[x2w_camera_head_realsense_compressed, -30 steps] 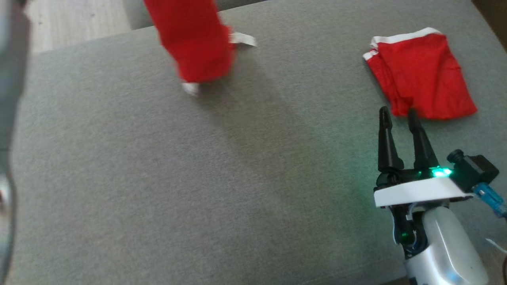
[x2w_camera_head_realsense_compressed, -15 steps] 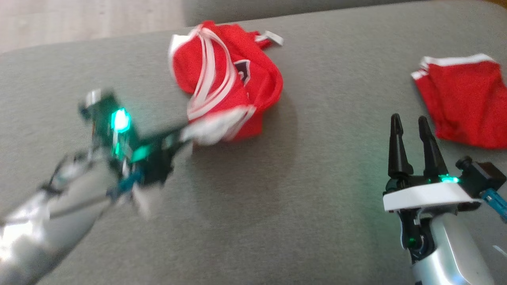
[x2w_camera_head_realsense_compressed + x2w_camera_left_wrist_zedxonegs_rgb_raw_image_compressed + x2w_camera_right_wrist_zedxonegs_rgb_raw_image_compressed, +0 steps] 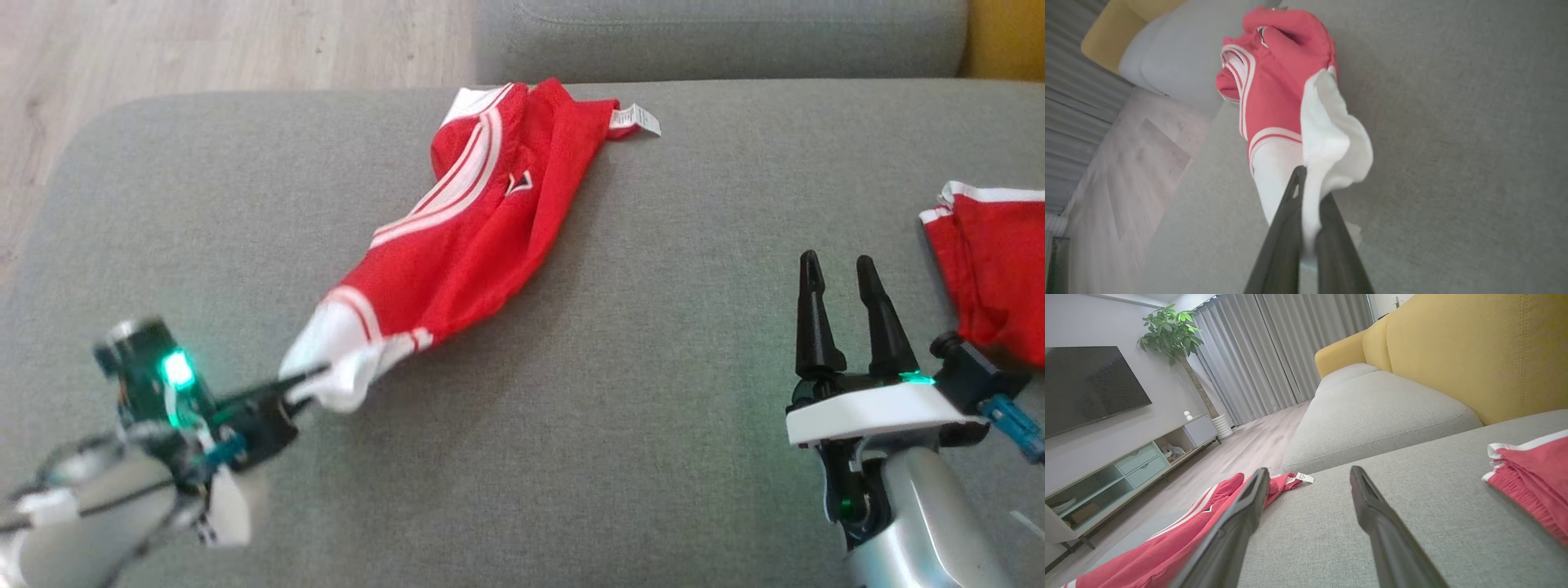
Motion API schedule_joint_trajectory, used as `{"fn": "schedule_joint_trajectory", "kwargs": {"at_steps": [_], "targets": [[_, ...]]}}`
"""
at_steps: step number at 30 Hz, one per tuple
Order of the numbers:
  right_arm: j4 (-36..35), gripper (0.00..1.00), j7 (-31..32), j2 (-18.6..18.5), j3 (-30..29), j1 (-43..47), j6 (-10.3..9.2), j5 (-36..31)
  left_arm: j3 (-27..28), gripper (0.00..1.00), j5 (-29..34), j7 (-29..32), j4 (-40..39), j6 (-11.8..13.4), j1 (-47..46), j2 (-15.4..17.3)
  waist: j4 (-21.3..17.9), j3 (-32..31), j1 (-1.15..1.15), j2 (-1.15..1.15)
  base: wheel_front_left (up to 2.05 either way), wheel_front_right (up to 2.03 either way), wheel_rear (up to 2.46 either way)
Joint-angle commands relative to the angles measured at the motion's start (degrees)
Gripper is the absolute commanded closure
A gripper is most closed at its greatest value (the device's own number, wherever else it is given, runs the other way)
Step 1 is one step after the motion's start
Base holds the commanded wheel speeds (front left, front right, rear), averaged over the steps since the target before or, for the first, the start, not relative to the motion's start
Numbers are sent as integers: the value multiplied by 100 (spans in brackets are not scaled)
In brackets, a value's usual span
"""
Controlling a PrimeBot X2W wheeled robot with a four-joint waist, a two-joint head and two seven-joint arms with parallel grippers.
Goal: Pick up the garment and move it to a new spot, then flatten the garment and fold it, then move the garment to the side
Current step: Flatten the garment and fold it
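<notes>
Garment (image 3: 482,237): red cloth with white side stripes, a broad white hem band and a small dark emblem; bunched into a long creased strip, not flat.
Garment place: on the grey cushion (image 3: 612,425), running from the left gripper (image 3: 314,377) away and to its right; white tag (image 3: 635,121) at the far end.
Left gripper: clamped tight on the white hem, which bulges out past the fingertips.
Right gripper (image 3: 841,269): fingers spread wide, nothing between them; garment well apart on its left.
Second red piece (image 3: 992,269): white-edged, folded, just beside the right gripper, on its right.
</notes>
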Motion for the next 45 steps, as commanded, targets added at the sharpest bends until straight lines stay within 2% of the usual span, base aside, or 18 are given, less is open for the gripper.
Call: {"fn": "schedule_joint_trajectory", "kwargs": {"at_steps": [1,2,3,6,11,14,18,22,26,30,31,39,45], "targets": [[-149,0,-62,-5,148,-106,13,-44,220,100,-93,59,-21,55,-51,168,11,-26,1,0,0,0,0],[-125,0,-62,-5,147,-104,13,-55,218,37,-271,179,-1,136,111,58,13,-55,1,0,0,0,0],[-118,0,-62,-5,142,-105,13,-62,261,0,-347,177,-14,228,157,-4,10,-65,1,0,0,0,0],[-127,0,-62,-5,70,-105,13,-103,507,0,-658,132,-65,582,268,-185,-5,-97,1,0,0,0,0],[-243,0,-62,-5,-96,-95,13,-156,1436,0,-1648,-324,-163,1464,518,-572,-68,-177,1,0,0,0,0],[-347,0,-62,-5,-196,-74,13,-219,1977,0,-2167,-726,-261,1881,699,-828,-106,-226,1,0,0,0,0],[-507,0,-62,-5,-280,-44,13,-333,2744,0,-2607,-1080,-548,2298,925,-1286,-133,-253,1,0,0,0,0],[-628,0,-62,-5,-273,9,13,-434,3548,0,-2483,-1125,-962,2484,1291,-1812,-158,-252,1,0,0,0,0],[-699,0,-62,-5,-178,104,13,-486,4256,0,-2049,-1128,-1207,2417,1998,-2359,-194,-232,1,0,0,0,0],[-730,0,-62,-5,-122,167,13,-496,4661,0,-1694,-1129,-1190,2118,2594,-2824,-196,-150,1,0,0,0,0],[-730,0,-62,-5,-122,167,13,-496,4661,0,-1694,-1129,-1190,2118,2594,-2824,-196,-150,1,0,0,0,0],[-588,0,-59,-5,96,-71,13,-754,4972,0,-1010,-1129,-870,1520,2610,-3219,31,123,1,0,0,0,0],[-92,0,492,-5,334,-1031,13,-1183,4889,0,-693,-1130,-503,1279,2327,-3474,549,648,1,0,0,0,0]]}}
